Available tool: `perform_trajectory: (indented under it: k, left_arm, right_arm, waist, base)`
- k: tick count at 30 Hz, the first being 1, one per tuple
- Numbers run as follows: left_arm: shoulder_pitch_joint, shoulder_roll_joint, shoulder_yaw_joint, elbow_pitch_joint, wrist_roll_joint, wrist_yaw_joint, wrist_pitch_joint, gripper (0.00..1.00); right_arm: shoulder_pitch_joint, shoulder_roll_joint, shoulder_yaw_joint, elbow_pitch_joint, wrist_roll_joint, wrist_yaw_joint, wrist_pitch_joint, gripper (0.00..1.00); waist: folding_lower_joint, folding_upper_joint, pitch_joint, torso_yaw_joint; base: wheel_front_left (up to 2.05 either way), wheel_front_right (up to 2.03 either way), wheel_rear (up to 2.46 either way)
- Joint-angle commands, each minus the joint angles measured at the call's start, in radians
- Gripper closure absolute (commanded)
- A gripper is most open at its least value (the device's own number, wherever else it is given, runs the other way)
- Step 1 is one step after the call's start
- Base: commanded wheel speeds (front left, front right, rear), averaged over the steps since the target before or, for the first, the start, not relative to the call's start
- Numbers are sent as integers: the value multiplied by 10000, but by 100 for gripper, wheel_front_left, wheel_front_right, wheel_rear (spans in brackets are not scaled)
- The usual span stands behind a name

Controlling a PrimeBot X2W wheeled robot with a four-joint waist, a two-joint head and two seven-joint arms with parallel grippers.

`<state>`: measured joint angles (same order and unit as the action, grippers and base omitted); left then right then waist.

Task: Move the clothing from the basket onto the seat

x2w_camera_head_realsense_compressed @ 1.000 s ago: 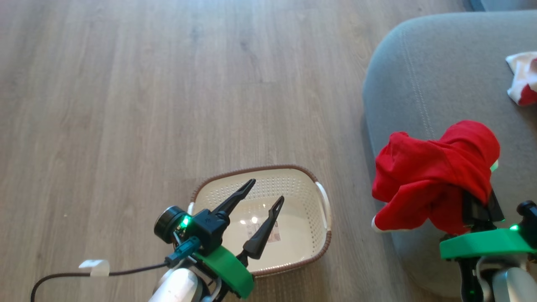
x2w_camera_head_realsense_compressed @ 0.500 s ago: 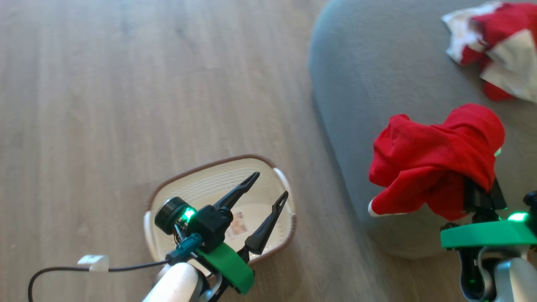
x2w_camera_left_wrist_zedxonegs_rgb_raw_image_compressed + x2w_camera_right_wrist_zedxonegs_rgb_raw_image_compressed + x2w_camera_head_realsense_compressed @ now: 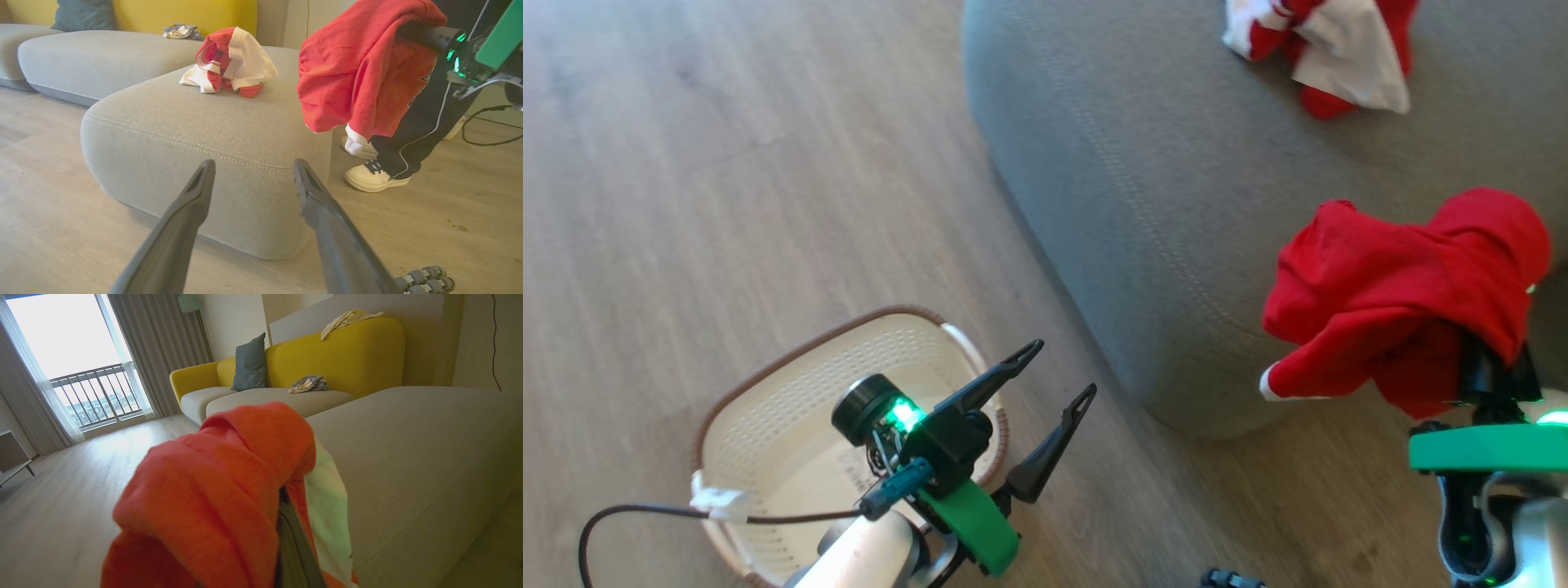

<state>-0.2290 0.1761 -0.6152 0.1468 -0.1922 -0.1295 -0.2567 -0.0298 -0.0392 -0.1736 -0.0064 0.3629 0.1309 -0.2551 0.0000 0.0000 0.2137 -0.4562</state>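
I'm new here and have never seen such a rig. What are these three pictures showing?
This is a wheeled robot with two arms, each ending in a two-fingered gripper. The head view looks down from its head: the left gripper is open and empty near the cream basket, which stands on the wooden floor. The right gripper holds a mostly red garment, draped over its fingers, at the grey seat's edge. A red and white garment lies on the seat. The two wrist views look along each arm's own fingers; the left one also shows a person's shoe beside the seat.
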Motion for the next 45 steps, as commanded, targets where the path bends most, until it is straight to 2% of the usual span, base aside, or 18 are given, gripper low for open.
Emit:
perform_trajectory:
  k: [1, 15, 24, 30, 37, 45]
  left_arm:
    - [-376, 108, 226, -352, 86, -12, -51, 0]
    - [-668, 240, -624, -274, -44, -12, -51, 0]
    - [-757, 335, -533, -327, -7, -12, -51, 0]
    - [-796, 553, -565, -434, 119, -12, -51, 0]
    - [-1068, 1124, -866, -569, 156, -12, -51, 0]
    - [-1579, 1783, -1272, -849, 126, -12, -51, 0]
  right_arm:
    - [-169, -110, 80, -373, 117, -2, -67, 100]
    - [39, -110, -339, -517, 502, -2, -67, 100]
    - [-343, -110, -301, -644, 204, -2, -67, 100]
    - [-1488, -110, -1266, -823, -182, -2, -67, 100]
    - [-3314, -119, -1918, -1005, -674, -2, -67, 100]
    - [-5908, -927, -2037, -398, -959, -2, -67, 100]
  waist:
    - [0, 0, 107, -347]
    - [0, 0, 322, -698]
    - [0, 0, 510, -646]
    - [0, 0, 927, -360]
    - [0, 0, 1815, 34]
    - [0, 0, 2915, 413]
  base:
    - [0, 0, 0]
    - [0, 0, 0]
    - [0, 0, 0]
    - [0, 0, 0]
    - [0, 0, 0]
    - [0, 0, 0]
